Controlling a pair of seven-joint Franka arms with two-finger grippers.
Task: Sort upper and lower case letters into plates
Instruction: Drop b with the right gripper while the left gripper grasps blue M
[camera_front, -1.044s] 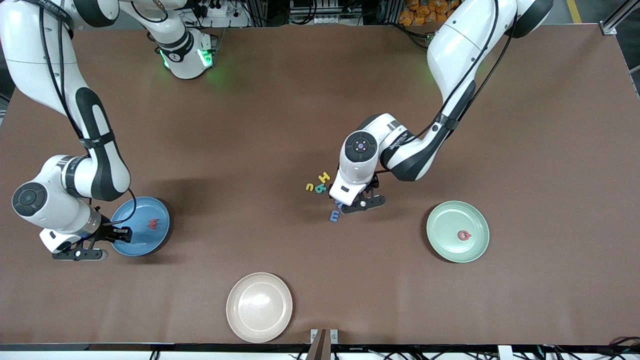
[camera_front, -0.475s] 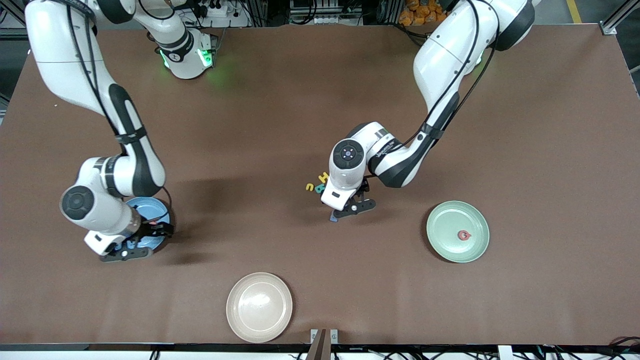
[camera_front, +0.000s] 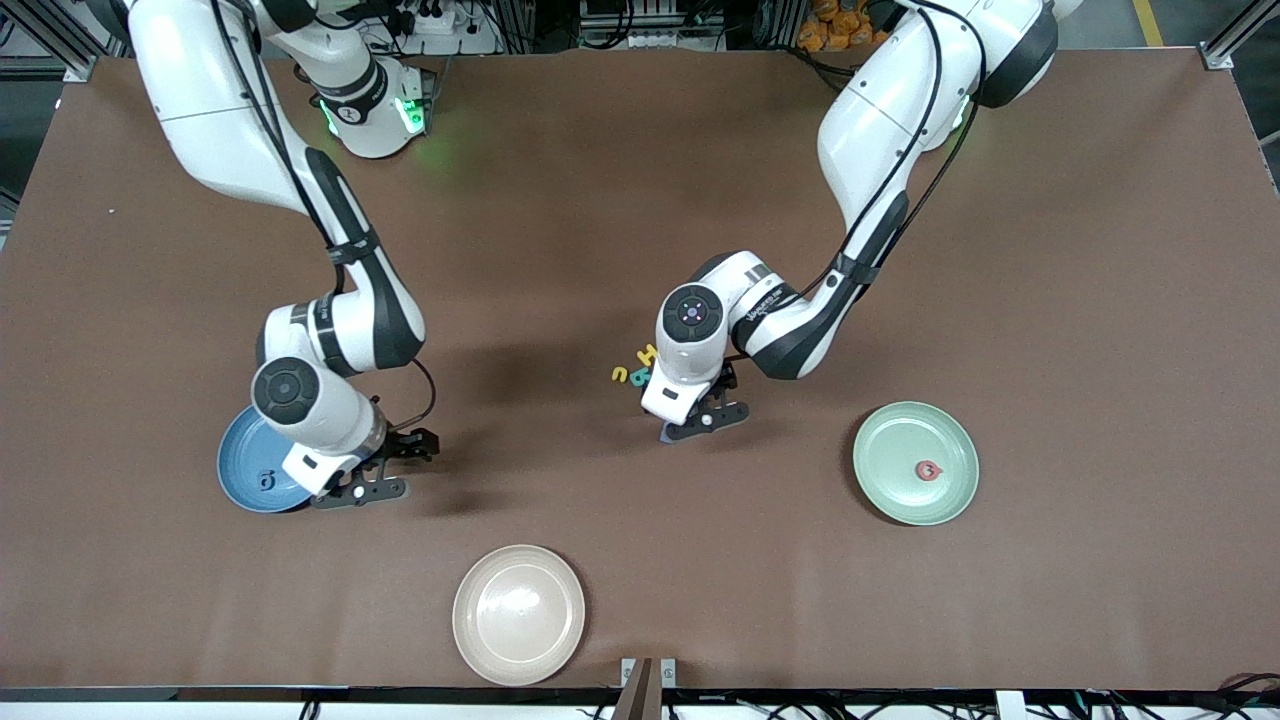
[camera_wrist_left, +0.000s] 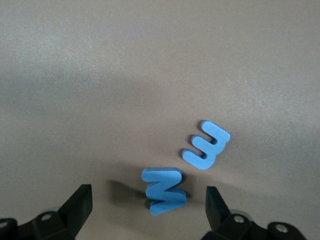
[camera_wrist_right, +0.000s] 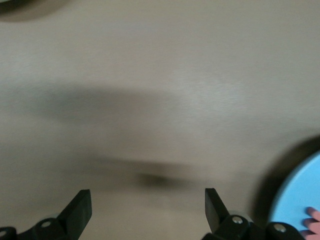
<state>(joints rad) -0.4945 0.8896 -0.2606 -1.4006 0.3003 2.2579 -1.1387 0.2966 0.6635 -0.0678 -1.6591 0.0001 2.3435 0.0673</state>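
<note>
Two round shallow matte plates carry the sorting: a sky-blue plate (camera_front: 255, 470) toward the right arm's end of the table (camera_front: 640, 200), and a pale mint-green plate (camera_front: 915, 463) toward the left arm's end. On the blue one a small dark letter (camera_front: 265, 482) shows; the right wrist view catches that plate's rim (camera_wrist_right: 300, 200) with a bit of a pink-red letter (camera_wrist_right: 314, 220) on it. On the green one lies a tiny red letter (camera_front: 929, 470).

A cream-beige round plate (camera_front: 518, 614) sits near the front camera, well apart from both tools.

Left tool (camera_front: 700, 420) hangs low over the loose letters at mid-table, fingers spread wide and gripping nothing. Its wrist view shows a flat blue foam zigzag letter (camera_wrist_left: 163, 191) between the fingers, tilted up on edge, and a second blue letter with three prongs (camera_wrist_left: 206, 145) lying flat just beside it. Yellow and teal letters (camera_front: 636, 368) lie close by the tool's wrist.

Right tool (camera_front: 385, 470) hovers over bare table just beside the blue plate, fingers (camera_wrist_right: 80, 210) spread and empty.
</note>
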